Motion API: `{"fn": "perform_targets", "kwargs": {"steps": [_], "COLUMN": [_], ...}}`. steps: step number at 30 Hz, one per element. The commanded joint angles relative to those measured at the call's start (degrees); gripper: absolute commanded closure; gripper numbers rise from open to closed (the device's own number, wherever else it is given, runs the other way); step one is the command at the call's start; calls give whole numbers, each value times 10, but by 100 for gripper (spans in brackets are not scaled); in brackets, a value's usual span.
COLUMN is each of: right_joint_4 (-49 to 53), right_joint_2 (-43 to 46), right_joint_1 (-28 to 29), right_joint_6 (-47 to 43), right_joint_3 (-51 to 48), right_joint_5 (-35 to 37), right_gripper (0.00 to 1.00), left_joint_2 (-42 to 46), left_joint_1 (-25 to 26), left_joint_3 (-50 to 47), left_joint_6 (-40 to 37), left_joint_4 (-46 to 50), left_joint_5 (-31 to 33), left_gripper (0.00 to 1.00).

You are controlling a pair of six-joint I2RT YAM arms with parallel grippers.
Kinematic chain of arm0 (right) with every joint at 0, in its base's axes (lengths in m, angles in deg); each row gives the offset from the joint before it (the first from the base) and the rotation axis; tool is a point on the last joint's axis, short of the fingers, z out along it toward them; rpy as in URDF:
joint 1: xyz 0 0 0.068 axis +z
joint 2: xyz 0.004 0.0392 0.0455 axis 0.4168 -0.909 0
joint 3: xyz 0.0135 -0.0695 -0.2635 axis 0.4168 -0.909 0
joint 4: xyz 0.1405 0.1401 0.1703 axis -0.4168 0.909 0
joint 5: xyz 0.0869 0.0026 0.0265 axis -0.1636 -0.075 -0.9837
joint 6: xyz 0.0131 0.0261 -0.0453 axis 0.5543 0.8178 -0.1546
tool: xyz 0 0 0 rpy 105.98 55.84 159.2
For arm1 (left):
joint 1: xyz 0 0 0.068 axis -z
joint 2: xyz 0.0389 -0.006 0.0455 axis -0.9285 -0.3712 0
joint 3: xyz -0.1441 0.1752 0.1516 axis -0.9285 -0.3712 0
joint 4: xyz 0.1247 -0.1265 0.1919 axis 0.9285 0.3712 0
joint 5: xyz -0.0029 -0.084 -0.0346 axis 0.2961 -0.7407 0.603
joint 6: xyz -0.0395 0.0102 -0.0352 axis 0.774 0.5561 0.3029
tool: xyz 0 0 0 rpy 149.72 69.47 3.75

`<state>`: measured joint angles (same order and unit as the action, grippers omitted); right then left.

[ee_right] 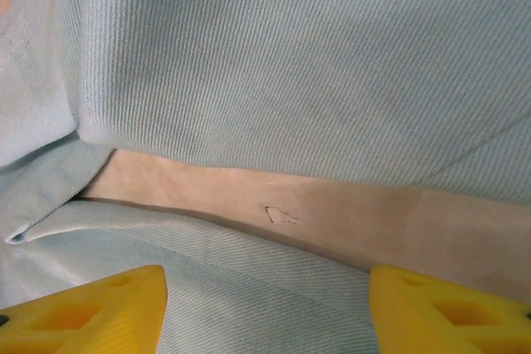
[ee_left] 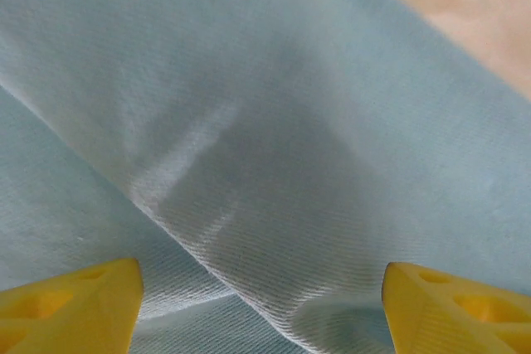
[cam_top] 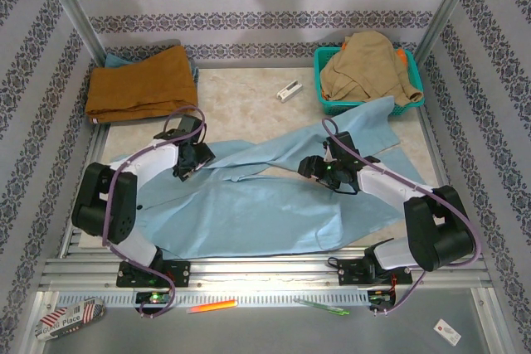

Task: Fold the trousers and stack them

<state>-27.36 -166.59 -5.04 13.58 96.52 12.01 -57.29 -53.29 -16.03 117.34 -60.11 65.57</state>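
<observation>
the trousers [cam_top: 265, 205] lay opened out across the middle of the surface [cam_top: 241, 93], one leg running back toward the teal basket [cam_top: 332, 106]. the cloth was rumpled with no clean fold, so folding looked barely begun and stacking was all left. the left fingers [ee_left: 75, 308] were spread wide over a ridge of blue cloth, pinching nothing. the right fingers [ee_right: 440, 308] were likewise spread above a leg edge. a rust-orange garment [cam_top: 141, 80] lay at the back left, and a tan garment [cam_top: 369, 64] in the basket.

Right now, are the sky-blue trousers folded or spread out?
Spread out: the trousers lie flat and long across the table, with only a small lapped fold near the middle.
</observation>
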Motion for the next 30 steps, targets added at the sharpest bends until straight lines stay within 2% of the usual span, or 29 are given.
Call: {"fn": "perform_targets", "kwargs": {"steps": [1,5,8,10,14,22,30], "right_joint_4": [-9,-9,-10,-12,-16,-24,-34], "right_joint_2": [-2,6,11,14,15,10,3], "right_joint_1": [-4,-3,-3,-2,-2,-3,-3], "right_joint_6": [-13,-11,-12,-12,-12,-13,-12], "right_joint_3": [-8,-15,-21,-26,-30,-34,-38], "right_joint_5": [-3,-1,0,0,-1,-2,-7], "right_gripper": [35,37,38,38,38,40,40], "left_joint_2": [-9,-10,-8,-7,-14,-36,-150], "left_joint_1": [6,6,6,6,6,1,-25], "left_joint_3": [-13,-15,-5,7,37,130,282], "left_joint_6": [58,67,61,52,30,-30,-110], "left_joint_4": [-44,-68,-75,-72,-57,-17,25], "left_joint_5": [-19,21,16,20,15,25,-8], "left_gripper": [28,44,57,69,100,100,100]}}
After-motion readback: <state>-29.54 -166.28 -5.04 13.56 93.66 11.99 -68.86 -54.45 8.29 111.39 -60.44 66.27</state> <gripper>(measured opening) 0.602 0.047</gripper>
